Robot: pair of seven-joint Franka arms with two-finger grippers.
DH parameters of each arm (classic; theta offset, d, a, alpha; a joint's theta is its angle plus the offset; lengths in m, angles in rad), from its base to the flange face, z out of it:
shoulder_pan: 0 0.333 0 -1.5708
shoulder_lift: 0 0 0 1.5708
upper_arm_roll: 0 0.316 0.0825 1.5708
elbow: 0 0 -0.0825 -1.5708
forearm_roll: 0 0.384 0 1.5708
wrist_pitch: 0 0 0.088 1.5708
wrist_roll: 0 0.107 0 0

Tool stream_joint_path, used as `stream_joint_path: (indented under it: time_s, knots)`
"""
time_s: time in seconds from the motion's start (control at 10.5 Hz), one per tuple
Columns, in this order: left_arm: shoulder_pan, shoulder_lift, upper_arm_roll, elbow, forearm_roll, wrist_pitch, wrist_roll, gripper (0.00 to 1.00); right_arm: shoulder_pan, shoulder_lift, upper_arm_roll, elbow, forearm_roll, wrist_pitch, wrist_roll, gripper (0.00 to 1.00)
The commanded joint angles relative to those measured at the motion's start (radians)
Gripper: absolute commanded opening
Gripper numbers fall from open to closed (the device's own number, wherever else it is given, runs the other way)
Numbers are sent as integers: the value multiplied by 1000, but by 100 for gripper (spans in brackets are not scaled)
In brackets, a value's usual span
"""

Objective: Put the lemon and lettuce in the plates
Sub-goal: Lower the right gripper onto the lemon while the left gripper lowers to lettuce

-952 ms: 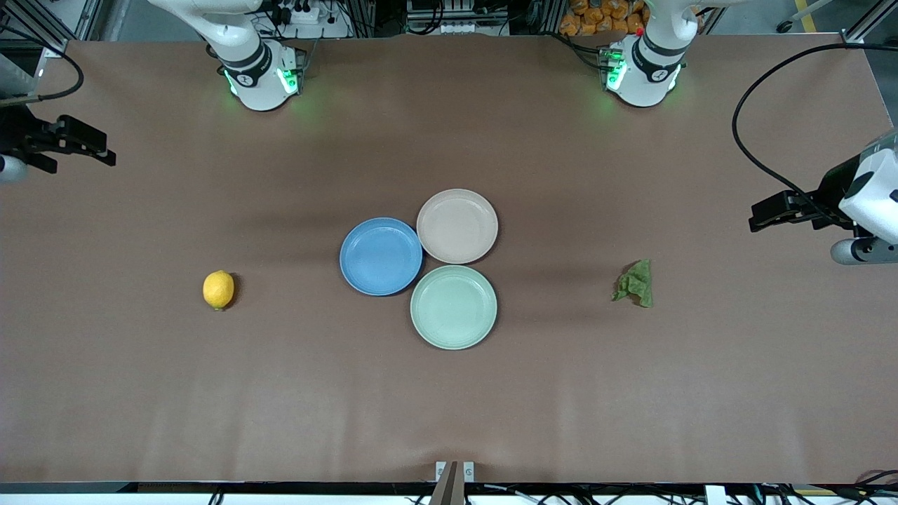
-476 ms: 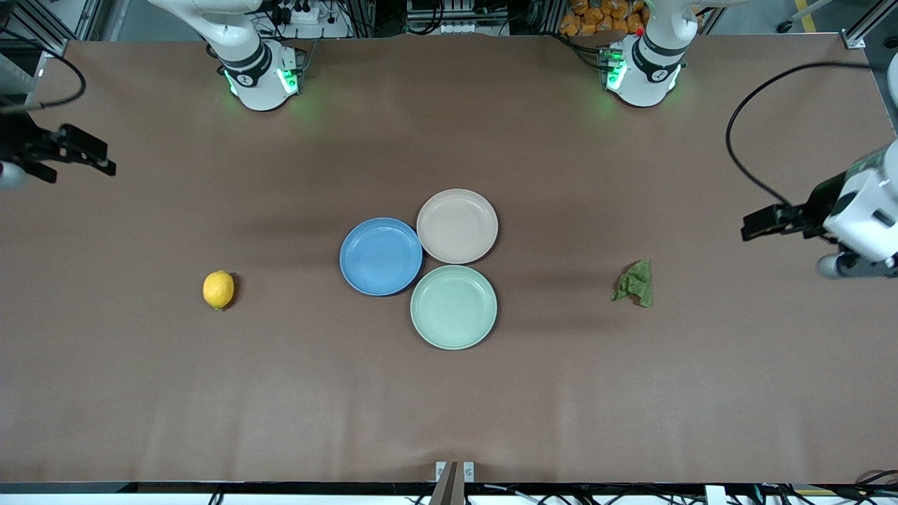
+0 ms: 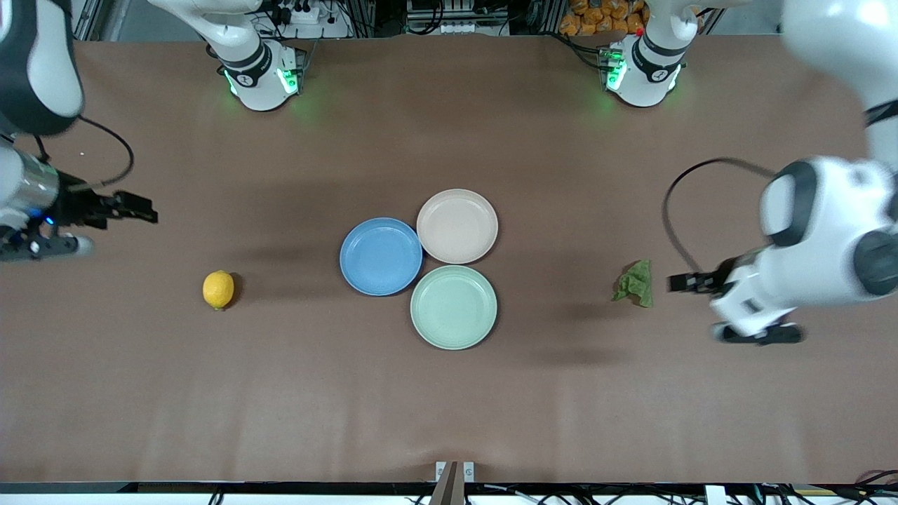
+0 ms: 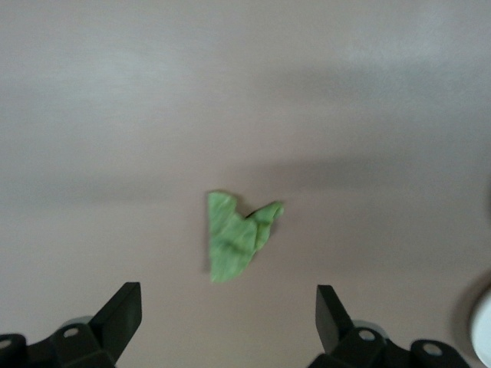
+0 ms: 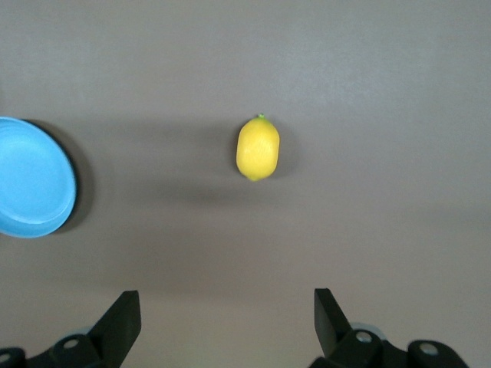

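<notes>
Left tool (image 3: pixel 684 283): fingers spread wide in the left wrist view, holding nothing; hangs over bare counter (image 3: pixel 449 407) just beside the lettuce (image 3: pixel 636 283), toward the left arm's end. In the front view the arm's white body covers most of the tool; only the dark tip shows.

Right tool (image 3: pixel 144 210): fingers wide apart in the right wrist view, empty; over the counter toward the right arm's end, well apart from the lemon (image 3: pixel 218 289). Arm cut off at the frame edge.

Lemon and lettuce both lie on the counter, outside any plate.

Blue plate (image 3: pixel 381 256), beige-pink plate (image 3: pixel 457 226) and mint-green plate (image 3: pixel 453 306) cluster mid-counter, rims touching or nearly so; all three are bare. The mint-green one sits nearest the front camera.
</notes>
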Motion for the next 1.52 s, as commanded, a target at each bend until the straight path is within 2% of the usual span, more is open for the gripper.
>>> stream_joint_path:
  time_s: [0.0, 0.1, 0.19, 0.48, 1.05, 1.24, 1.33, 1.43]
  knots:
    - [-3, 34, 4, -143, -16, 198, 17, 100, -2, 18, 1, -62, -9, 102, 8, 100]
    - [-6, 46, 6, -198, -9, 281, 19, 100, -2, 38, -1, -85, -9, 157, 10, 100]
    - [-3, 55, 7, -208, -1, 296, 19, 100, -2, 62, -1, -109, -9, 220, 10, 100]
    - [2, 81, 4, -211, -1, 296, 20, 100, 0, 151, -1, -131, -8, 358, 2, 100]
    - [6, 143, 0, -214, -13, 297, 40, 100, 3, 274, -7, -131, -23, 521, -6, 100]
    - [13, 149, 0, -217, -62, 297, 42, 100, 3, 329, -13, -131, -44, 617, -6, 100]
    - [17, 149, 0, -218, -73, 297, 45, 90, 3, 360, -22, -131, -47, 671, -6, 99]
    - [17, 149, 0, -218, -73, 297, 46, 72, 3, 378, -22, -132, -47, 711, -4, 99]
